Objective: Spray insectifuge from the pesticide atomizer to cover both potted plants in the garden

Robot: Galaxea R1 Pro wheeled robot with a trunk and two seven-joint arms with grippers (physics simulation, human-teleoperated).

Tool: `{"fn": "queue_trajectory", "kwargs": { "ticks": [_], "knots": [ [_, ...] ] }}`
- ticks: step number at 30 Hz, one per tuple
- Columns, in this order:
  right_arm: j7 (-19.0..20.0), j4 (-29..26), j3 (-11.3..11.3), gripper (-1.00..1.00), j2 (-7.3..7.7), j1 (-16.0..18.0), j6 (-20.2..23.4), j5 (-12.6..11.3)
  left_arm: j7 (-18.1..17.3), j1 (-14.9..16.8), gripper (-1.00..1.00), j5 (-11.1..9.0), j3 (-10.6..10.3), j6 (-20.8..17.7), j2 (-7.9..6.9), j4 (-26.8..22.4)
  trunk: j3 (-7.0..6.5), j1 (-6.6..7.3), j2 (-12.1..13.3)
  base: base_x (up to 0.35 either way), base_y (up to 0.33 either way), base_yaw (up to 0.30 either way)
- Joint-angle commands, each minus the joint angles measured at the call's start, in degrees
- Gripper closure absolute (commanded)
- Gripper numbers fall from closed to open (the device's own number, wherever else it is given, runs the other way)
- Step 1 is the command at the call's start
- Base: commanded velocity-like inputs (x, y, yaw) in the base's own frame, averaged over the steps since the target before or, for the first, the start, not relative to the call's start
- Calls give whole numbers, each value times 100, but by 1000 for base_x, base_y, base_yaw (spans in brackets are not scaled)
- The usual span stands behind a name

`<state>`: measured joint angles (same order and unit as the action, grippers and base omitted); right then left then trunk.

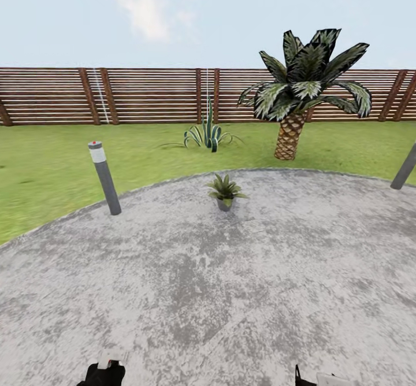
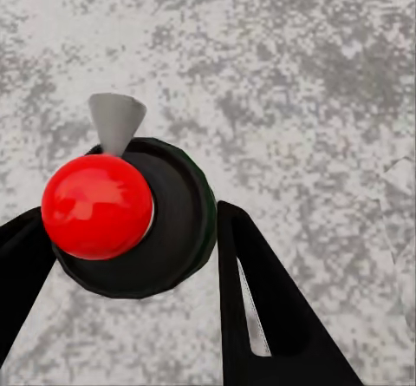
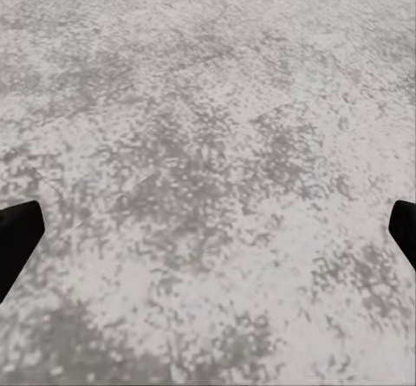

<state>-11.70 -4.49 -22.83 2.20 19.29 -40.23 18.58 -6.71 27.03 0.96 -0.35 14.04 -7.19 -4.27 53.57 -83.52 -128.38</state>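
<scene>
Left claw (image 2: 130, 256) clamped on the pesticide atomizer (image 2: 130, 221), red cap and grey nozzle end-on between black fingers (image 2: 269, 308) above mottled paving (image 2: 303, 74); right claw (image 3: 208, 238) spread wide, holding nothing; one potted plant (image 1: 225, 192) well ahead of both claws, near lawn (image 1: 52, 166).

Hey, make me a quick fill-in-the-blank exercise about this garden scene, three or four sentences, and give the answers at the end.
1. The potted plant stands on the round grey ___.
2. The left gripper is shut on a spray bottle whose button is ___.
3. Behind the lawn runs a brown wooden ___.
4. The right gripper is open and holds ___.

Missing words: paving; red; fence; nothing
</scene>
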Motion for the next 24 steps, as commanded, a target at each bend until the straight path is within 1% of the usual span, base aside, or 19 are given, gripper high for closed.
{"fn": "queue_trajectory", "kwargs": {
  "ticks": [1, 24],
  "knots": [
    [-42, 6, -20, -100, 0, 5, -11, 62, -15, 4, 100, 9, 0, 20, -2, 5, 5, -2, -2, 339, 0, 0],
    [-39, 9, -20, -100, 0, 5, -11, 67, -15, 4, 100, 9, 0, 20, -2, 5, 5, -2, -2, 339, 0, 0]
  ]
}}
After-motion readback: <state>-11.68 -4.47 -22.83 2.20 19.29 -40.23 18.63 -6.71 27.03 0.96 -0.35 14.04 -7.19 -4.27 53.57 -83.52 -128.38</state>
